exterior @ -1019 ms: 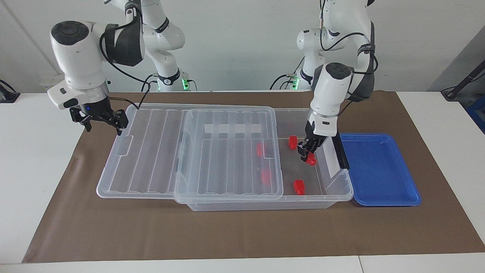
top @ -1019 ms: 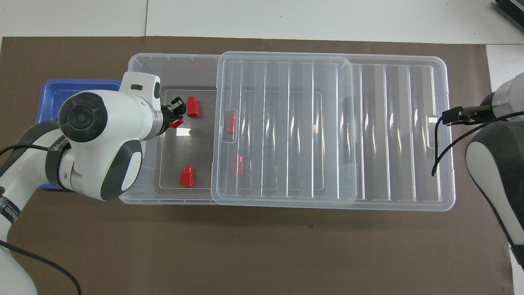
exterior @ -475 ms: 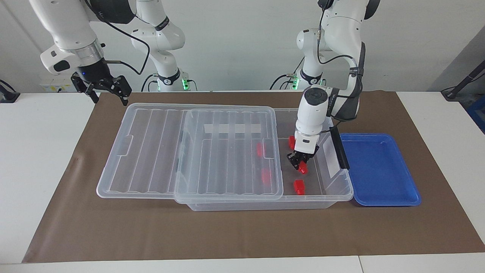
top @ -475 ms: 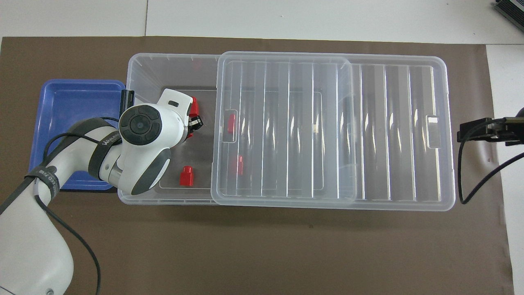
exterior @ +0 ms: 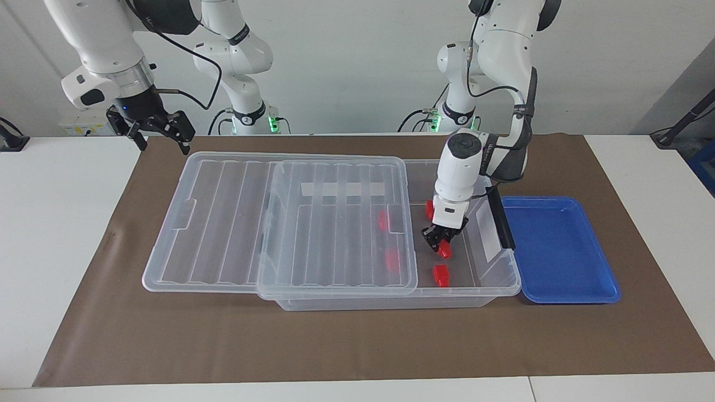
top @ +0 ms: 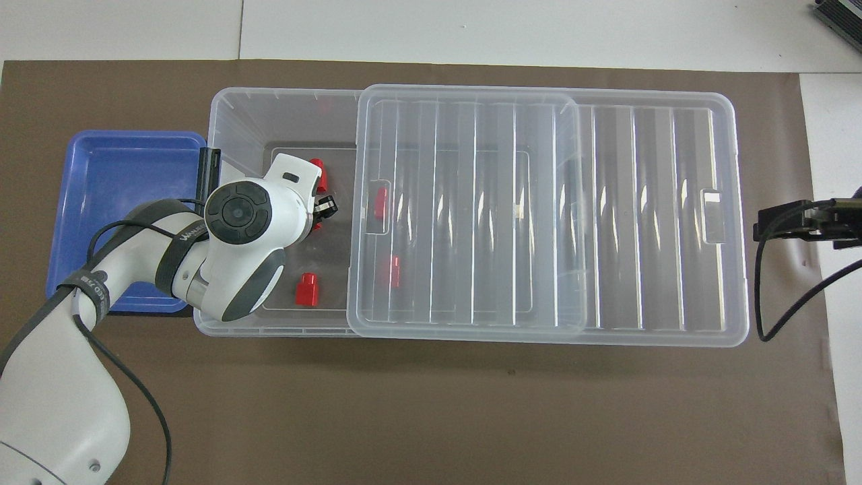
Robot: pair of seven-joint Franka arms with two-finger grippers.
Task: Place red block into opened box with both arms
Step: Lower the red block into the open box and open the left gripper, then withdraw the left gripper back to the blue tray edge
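My left gripper (exterior: 441, 241) reaches down into the uncovered end of the clear box (exterior: 497, 279) and is shut on a small red block (exterior: 445, 249), which hangs low over the box floor. In the overhead view the left gripper (top: 324, 210) hides most of that block. The ribbed lid (exterior: 223, 223) is slid toward the right arm's end, so it covers about half of the box (top: 229, 114). My right gripper (exterior: 162, 142) hangs open and empty, raised over the mat at the lid's outer end, where it waits; the overhead view shows the right gripper (top: 781, 222) there too.
Other red blocks lie on the box floor: one (exterior: 441, 275) in the uncovered part, one (exterior: 429, 209) beside the left wrist, two (exterior: 392, 259) under the lid. A shallow blue tray (exterior: 558, 251) with nothing in it sits against the box at the left arm's end.
The left gripper has moved lower into the box with the red block. The right gripper has lifted off the lid's end and drawn away from it.
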